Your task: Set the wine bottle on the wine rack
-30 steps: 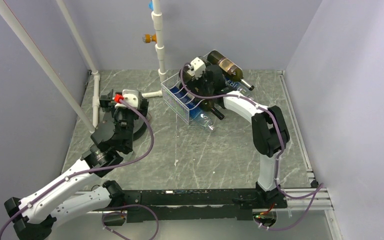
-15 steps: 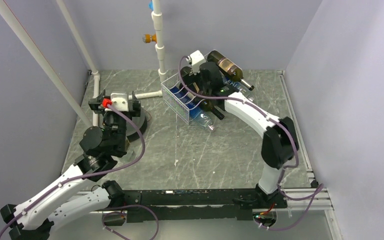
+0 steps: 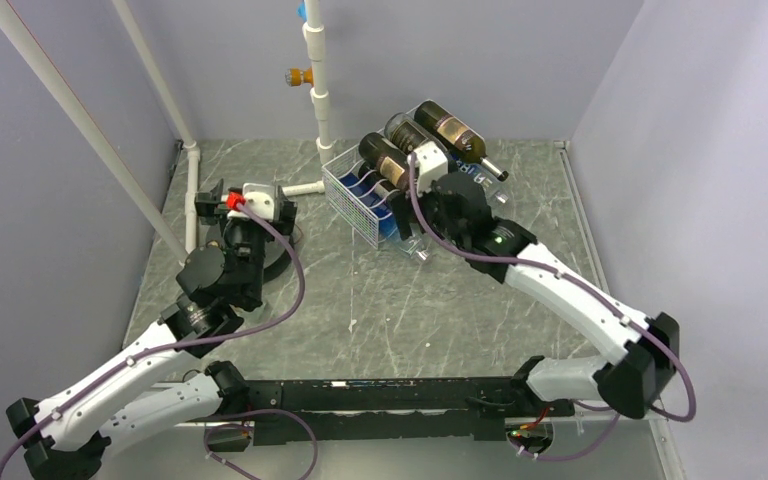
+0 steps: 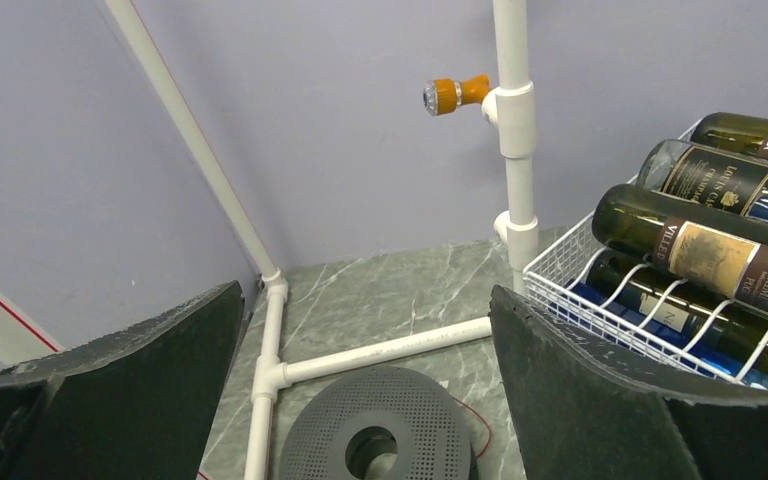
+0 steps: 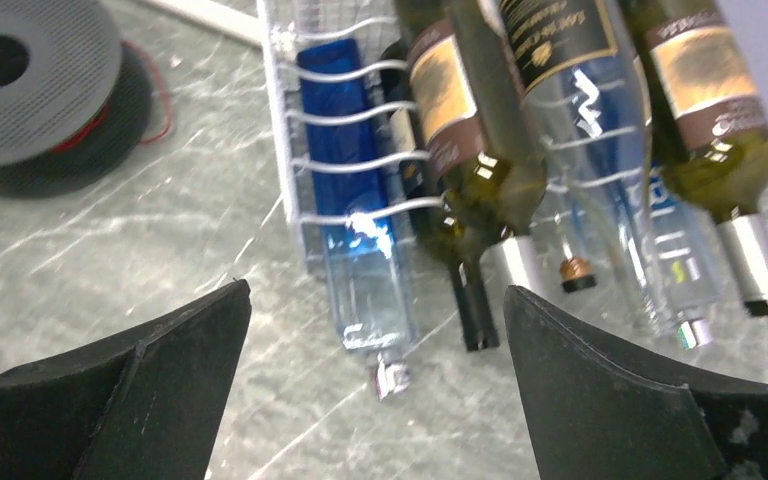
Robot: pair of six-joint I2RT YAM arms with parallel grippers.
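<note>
You have on the table:
- Wine rack (image 3: 352, 200), 12 o'clock: smooth, white-coated wire.
- Wine bottle (image 4: 700, 250) lying on it: glossy dark-green glass, matt paper label, silvery foil neck.
- Spool (image 4: 415, 410), 10 o'clock: matt dark perforated plastic.
- Pipe frame (image 4: 513, 120): smooth white plastic.
- Table (image 3: 410, 310): grey marbled surface, smooth, faint sheen.
- Your right gripper (image 5: 375, 380): fingers (image 5: 150, 380) of matt black, grainy plastic.

Plain lavender-grey walls (image 3: 520, 60) close in a grey-green marbled tabletop (image 3: 380, 310) veined with white, where a frame of white plastic pipes (image 3: 321, 105) rises at the far left, one upright carrying an orange fitting (image 4: 457, 93), all under soft, even light.
</note>
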